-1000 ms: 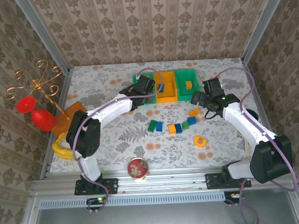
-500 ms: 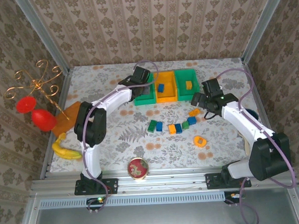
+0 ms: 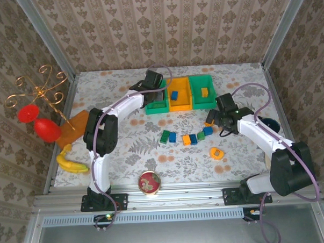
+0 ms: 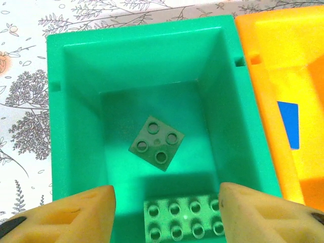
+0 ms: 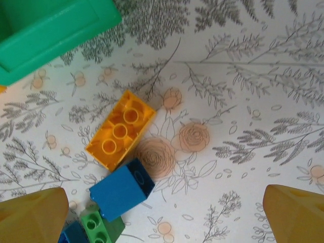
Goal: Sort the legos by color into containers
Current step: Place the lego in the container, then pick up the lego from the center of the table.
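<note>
L arm stretches to the upper centre of the top view, wrist tipped down, w/ the L gripper [image 3: 156, 96] over the left green bin [image 4: 58, 131]. Its fingers [image 4: 86, 212] are part-open, holding nothing: a long green brick [image 4: 185, 225] lies betw. them w/ a gap on its left, and a small green brick [image 4: 157, 144] sits mid-bin. R arm bends in from lower right, R gripper [image 5: 163, 212] spread wide and empty above an orange brick [image 5: 120, 130] and a blue brick [image 5: 121, 190] touching on the table [image 5: 243, 101].

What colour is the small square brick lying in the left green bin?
Dark green; the brick shows best in the left wrist view.
</note>
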{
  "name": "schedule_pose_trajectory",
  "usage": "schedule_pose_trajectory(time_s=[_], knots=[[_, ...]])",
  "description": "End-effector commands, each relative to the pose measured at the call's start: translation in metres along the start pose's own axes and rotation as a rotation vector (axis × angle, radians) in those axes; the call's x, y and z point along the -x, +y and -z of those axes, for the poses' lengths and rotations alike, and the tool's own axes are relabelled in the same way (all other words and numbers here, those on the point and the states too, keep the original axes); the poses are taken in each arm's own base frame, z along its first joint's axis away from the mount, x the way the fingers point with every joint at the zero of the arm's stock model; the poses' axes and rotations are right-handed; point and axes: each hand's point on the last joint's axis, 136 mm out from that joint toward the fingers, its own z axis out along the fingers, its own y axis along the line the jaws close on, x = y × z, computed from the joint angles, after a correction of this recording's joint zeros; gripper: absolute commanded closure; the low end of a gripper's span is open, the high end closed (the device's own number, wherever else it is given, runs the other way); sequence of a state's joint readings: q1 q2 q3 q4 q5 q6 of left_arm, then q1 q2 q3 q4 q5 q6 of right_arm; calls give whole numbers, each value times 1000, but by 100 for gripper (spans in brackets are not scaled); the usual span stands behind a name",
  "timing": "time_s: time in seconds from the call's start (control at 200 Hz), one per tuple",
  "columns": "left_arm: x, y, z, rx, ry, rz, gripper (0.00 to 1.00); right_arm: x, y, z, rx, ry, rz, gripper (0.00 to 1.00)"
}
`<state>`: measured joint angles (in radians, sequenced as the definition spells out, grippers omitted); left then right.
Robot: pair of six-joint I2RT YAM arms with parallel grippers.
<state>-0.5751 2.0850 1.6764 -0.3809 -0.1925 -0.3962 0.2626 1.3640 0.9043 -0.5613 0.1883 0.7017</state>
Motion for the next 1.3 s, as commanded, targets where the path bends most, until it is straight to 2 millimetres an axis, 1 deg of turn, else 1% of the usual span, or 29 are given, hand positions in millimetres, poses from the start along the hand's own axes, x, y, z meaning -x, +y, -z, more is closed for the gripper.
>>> schedule_pose_trajectory(time_s=[0.0,0.12,0.31,0.345,0.41,0.42,0.435,0.555,0.7,0.845,0.905,1.01,1.135,1.295], knots=[[9,-1,11,-23,-13,12,41,-13,-1,1,2,33,-20,0],[12,-1,24,-38,-39,27,33,-21,3,2,19,49,-15,2],[19,6,55,-48,-101,49,19,-31,7,-4,19,84,-12,7],[18,8,61,-47,-111,54,15,-32,7,-6,16,92,-15,8],[18,12,71,-44,-132,63,4,-33,11,-7,24,97,-20,9],[18,12,73,-45,-136,64,1,-36,10,-12,12,112,-18,9],[17,14,75,-43,-140,66,0,-37,10,-14,9,119,-17,10],[10,23,91,-35,-170,84,0,-38,16,-22,10,134,-22,10],[-4,37,107,-12,-198,104,0,-37,26,-31,6,145,-14,10],[-15,52,122,11,-242,122,0,-38,30,-40,-14,161,-15,10],[-22,57,126,21,-249,124,0,-37,31,-43,-22,165,-14,10],[-27,65,134,31,-267,127,0,-35,34,-49,-31,171,-13,10],[-34,68,139,33,-270,122,0,-34,35,-55,-48,177,-11,10],[-41,73,142,38,-268,122,0,-37,28,-60,-92,183,1,10]])
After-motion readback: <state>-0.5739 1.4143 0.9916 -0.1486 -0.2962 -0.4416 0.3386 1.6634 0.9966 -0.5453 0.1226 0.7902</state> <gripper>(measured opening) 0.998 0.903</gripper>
